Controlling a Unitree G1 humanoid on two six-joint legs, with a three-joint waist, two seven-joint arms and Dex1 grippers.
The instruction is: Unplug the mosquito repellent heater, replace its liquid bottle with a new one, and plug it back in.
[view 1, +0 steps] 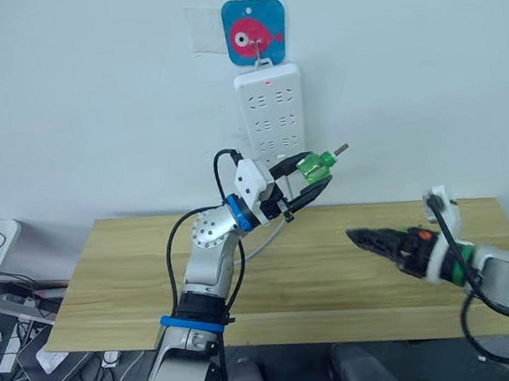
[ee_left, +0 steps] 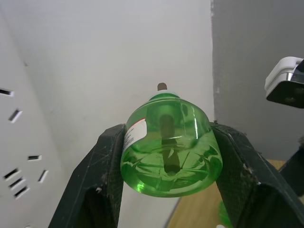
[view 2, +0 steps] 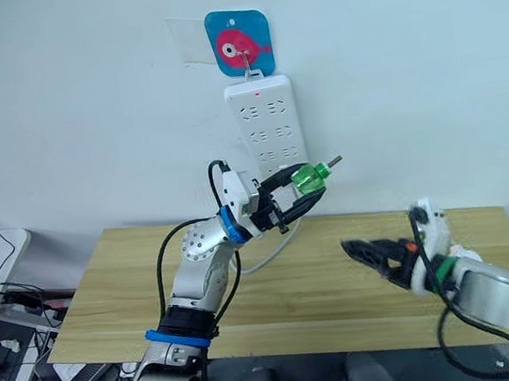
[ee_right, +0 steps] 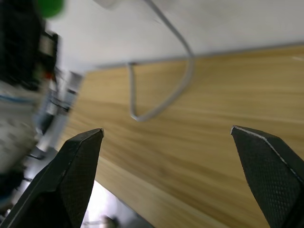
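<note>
White wall is being faced, a power strip (view 1: 271, 110) hanging above the wooden worktop (view 1: 124, 275). A green liquid bottle (ee_left: 168, 145) is being gripped in the left end effector (view 1: 313, 182), raised beside the strip. The right end effector (ee_right: 175, 175) is being held released over the worktop.

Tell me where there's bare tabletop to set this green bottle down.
The wooden table is bare over its left half, from its left edge to the left gripper holding the green bottle. The far right corner also looks free. It is tighter mid-table, where the white cable lies and the open right gripper hovers.
</note>
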